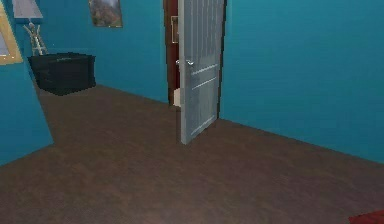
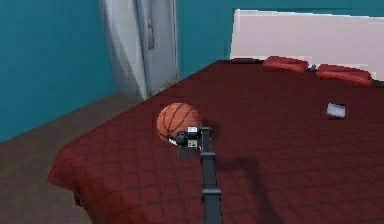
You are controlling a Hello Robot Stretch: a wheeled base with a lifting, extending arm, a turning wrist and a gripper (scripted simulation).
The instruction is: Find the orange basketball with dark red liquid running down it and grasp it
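A pale grey panelled door point(image 1: 200, 70) stands ajar near the middle, its edge turned toward the camera and a small metal handle point(image 1: 188, 62) on its left side. The gap behind it is dark reddish. Plain teal walls point(image 1: 300, 60) run either side, above a dark brown floor point(image 1: 150, 160). At the far left a low black boxy chest point(image 1: 63, 72) sits against the wall, with a pale-shaded lamp on thin tripod legs point(image 1: 33, 35) behind it (the shade is cut off at the top). A framed picture point(image 1: 105, 12) hangs on the wall above, and a yellow-framed panel point(image 1: 8, 45) shows at the left edge. A sliver of red point(image 1: 368, 218) sits in the bottom right corner.
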